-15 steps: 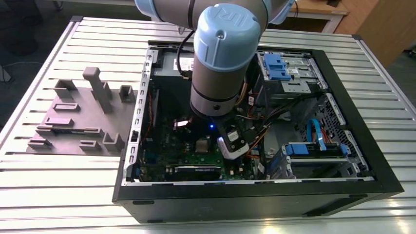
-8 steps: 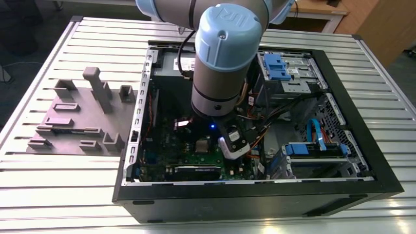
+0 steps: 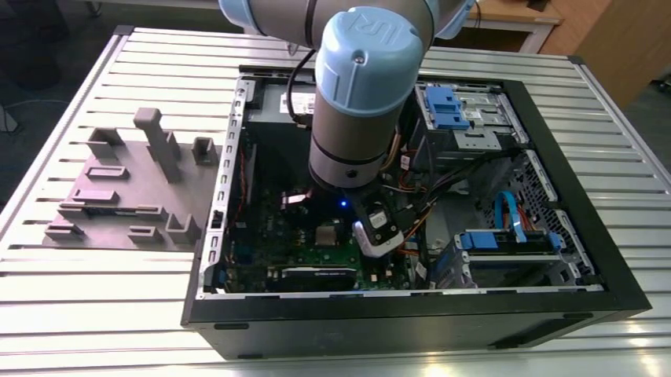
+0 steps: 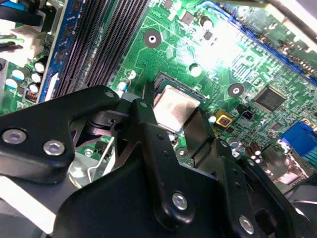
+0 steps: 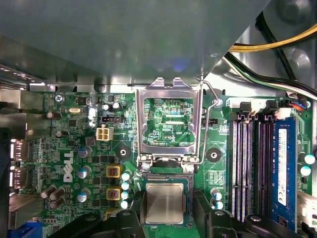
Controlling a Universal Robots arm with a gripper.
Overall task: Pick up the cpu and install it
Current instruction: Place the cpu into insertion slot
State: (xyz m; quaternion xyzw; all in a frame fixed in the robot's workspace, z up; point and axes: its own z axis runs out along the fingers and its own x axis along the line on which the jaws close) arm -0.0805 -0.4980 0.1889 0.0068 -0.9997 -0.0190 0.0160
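- My gripper (image 5: pixel 168 210) stood slightly open, its fingers (image 5: pixel 132 210) either side of the cpu (image 5: pixel 165 202), gripping nothing.
- The cpu lay flat in the green motherboard's (image 5: pixel 74 148) socket, just beside the swung-open metal load plate (image 5: pixel 140 124).
- The computer case (image 3: pixel 587 259) lay open on the slatted table (image 3: pixel 63 306), with the grey fixture (image 3: pixel 115 184) at the exterior view's left.
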